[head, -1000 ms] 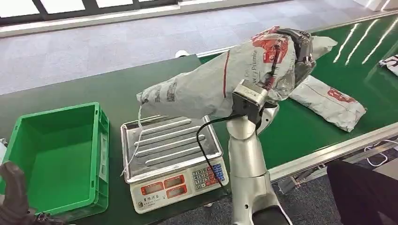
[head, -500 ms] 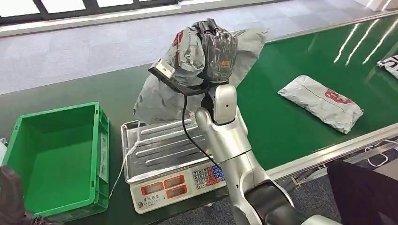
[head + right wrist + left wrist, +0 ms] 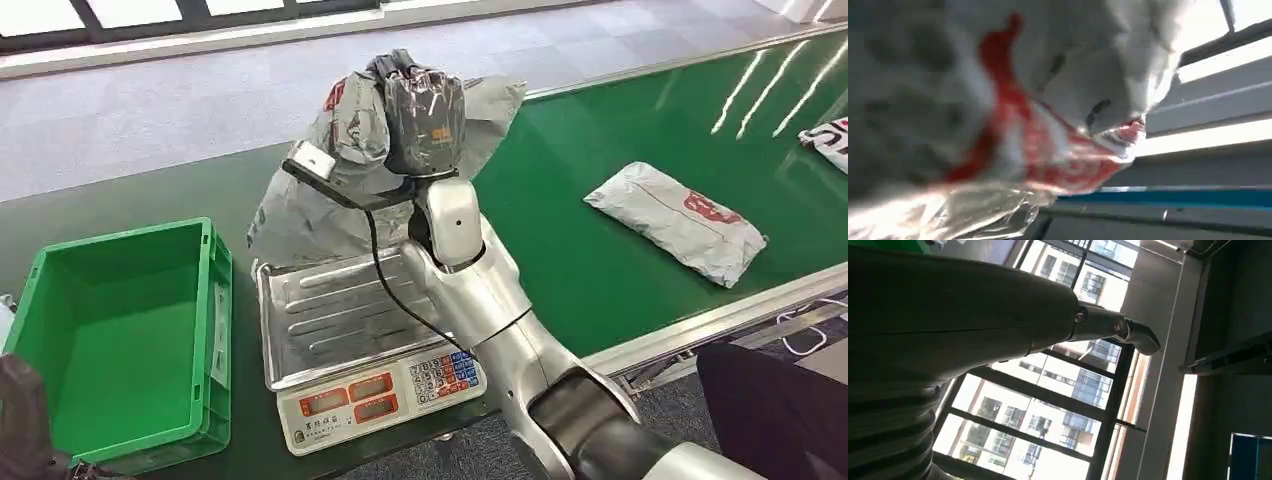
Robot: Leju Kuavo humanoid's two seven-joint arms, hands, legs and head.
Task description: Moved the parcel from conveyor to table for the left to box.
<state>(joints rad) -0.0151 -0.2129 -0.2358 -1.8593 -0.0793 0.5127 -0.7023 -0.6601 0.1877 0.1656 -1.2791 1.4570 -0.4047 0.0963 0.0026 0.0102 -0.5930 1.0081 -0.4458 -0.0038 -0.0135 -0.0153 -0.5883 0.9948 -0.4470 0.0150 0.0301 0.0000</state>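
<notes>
— Since a second ago the right hand [image 3: 425, 105] has swung the parcel [image 3: 340, 170] off the green conveyor [image 3: 620, 170] and leftward; it now hangs over the far edge of the scale [image 3: 350, 340], a little further left than half a second back.

— And the grip?

— Dark fingers [image 3: 440, 95] are wrapped over the top of the parcel, closed on it. Its lower end droops to the scale's steel tray [image 3: 300, 330]; whether it touches, I cannot tell. In the right wrist view the grey and red wrapper [image 3: 1048, 125] is pressed close to the lens, blurred.

— The other arm?

— The left hand [image 3: 22, 415] is low beside the green crate [image 3: 120, 330], dark and partly cut off. Its wrist view shows one finger [image 3: 1118, 330] stretched out against the windows, holding nothing.

— Anything else on the conveyor?

— A second parcel [image 3: 680, 220] lying flat, well apart from the held one.
</notes>
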